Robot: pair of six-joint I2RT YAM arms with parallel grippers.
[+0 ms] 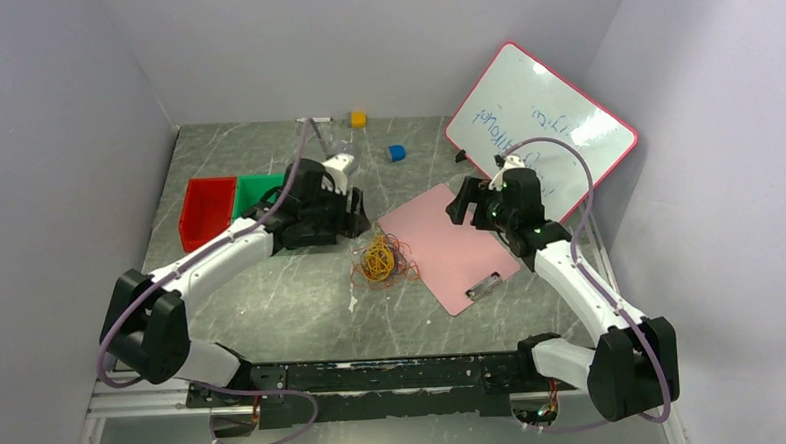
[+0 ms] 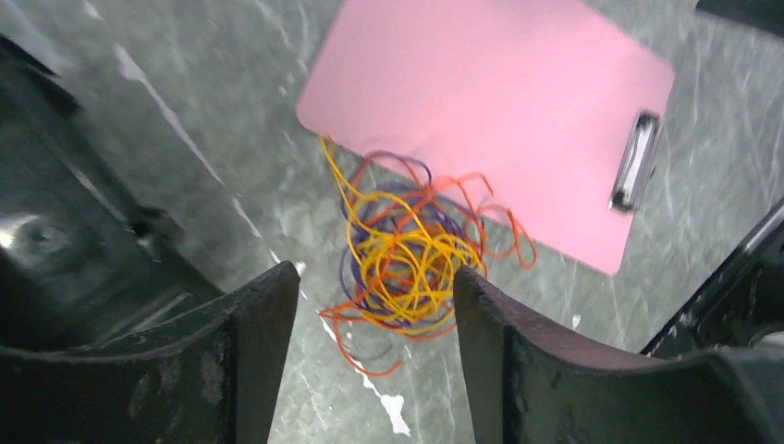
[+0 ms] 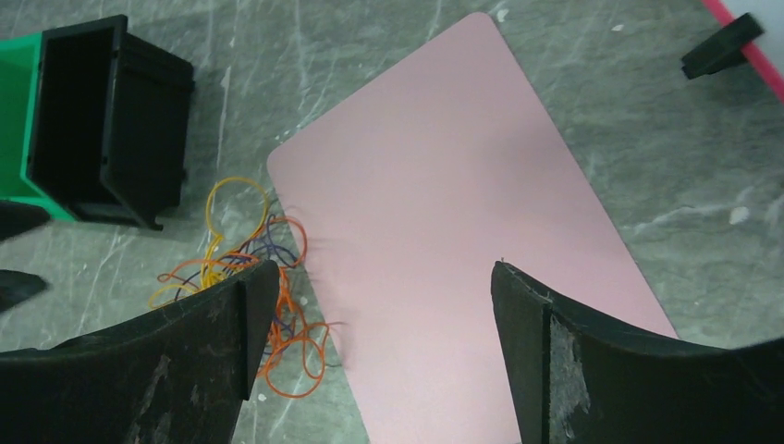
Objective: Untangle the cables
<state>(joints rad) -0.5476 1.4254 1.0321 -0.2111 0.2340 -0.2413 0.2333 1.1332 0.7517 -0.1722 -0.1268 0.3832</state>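
The cables [image 1: 381,260] lie in one tangled ball of thin yellow, orange-red and dark purple-blue wires on the table, just left of a pink clipboard [image 1: 450,245]. My left gripper [image 1: 354,219] hovers behind and left of the ball, open and empty. In the left wrist view the tangle [image 2: 407,264] sits beyond the gap of the gripper [image 2: 374,282]. My right gripper [image 1: 465,204] is open and empty above the clipboard's far end. In the right wrist view the gripper [image 3: 384,273] frames the clipboard [image 3: 444,213], and its left finger hides part of the tangle [image 3: 242,262].
A red bin [image 1: 206,212] and a green bin [image 1: 258,193] stand at the left, with a black bin [image 3: 111,120] beside them. A whiteboard [image 1: 540,125] leans at the back right. A yellow block [image 1: 358,118] and a blue block [image 1: 396,153] lie at the back.
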